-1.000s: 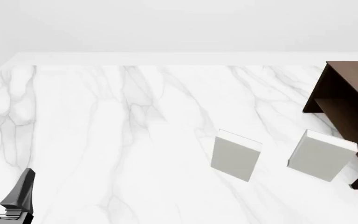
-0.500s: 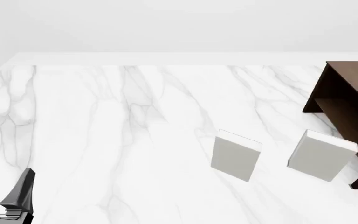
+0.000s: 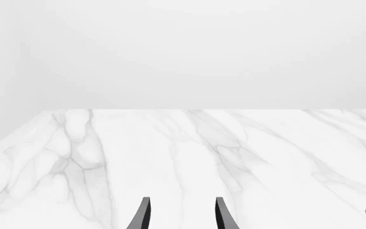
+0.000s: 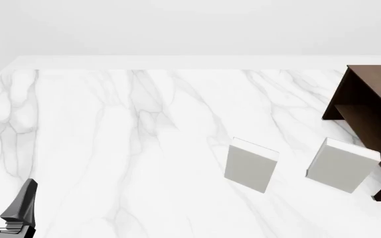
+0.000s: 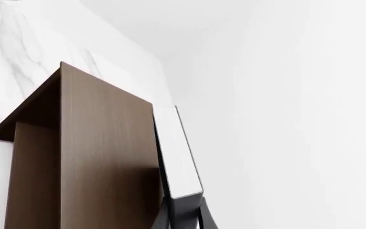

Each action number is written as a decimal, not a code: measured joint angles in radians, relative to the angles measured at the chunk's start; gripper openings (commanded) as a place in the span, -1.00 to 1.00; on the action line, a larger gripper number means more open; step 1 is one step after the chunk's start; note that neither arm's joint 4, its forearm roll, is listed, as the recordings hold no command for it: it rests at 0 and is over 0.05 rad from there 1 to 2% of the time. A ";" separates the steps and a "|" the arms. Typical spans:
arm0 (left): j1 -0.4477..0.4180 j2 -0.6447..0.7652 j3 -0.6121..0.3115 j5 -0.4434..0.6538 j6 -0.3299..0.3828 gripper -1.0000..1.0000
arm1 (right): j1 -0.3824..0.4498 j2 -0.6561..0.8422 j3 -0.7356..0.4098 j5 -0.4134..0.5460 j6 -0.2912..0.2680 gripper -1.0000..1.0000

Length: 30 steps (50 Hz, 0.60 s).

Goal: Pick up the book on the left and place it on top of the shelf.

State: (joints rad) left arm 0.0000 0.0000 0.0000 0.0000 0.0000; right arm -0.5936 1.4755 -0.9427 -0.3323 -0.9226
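Left gripper [image 4: 5, 201] hangs low with fingers [image 3: 141, 217] parted; the right gripper's [image 5: 181, 212] fingers pinch something thin.

White marble table [image 4: 111, 148] with grey veins, carrying two books and a shelf.

In the front view two pale grey-white books [image 4: 250, 164] [image 4: 341, 165] stand upright on the tabletop, right of centre, apart from each other; the right one stands just beside the shelf [image 4: 369, 111]. The dark brown wooden shelf rests on the table at its right edge, partly cut off by the frame, its inner board showing. In the right wrist view a thin book [image 5: 177, 152] with a dark cover and white page edges lies against the shelf's flat brown face. The left half of the table shows only bare marble.
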 measured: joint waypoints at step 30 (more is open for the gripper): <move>0.000 0.000 0.000 0.000 0.000 1.00 | 0.008 -0.050 0.045 0.018 0.055 1.00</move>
State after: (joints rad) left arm 0.0000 0.0000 0.0000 0.0000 0.0000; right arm -0.5860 1.4258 -0.8976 -0.3142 -0.8675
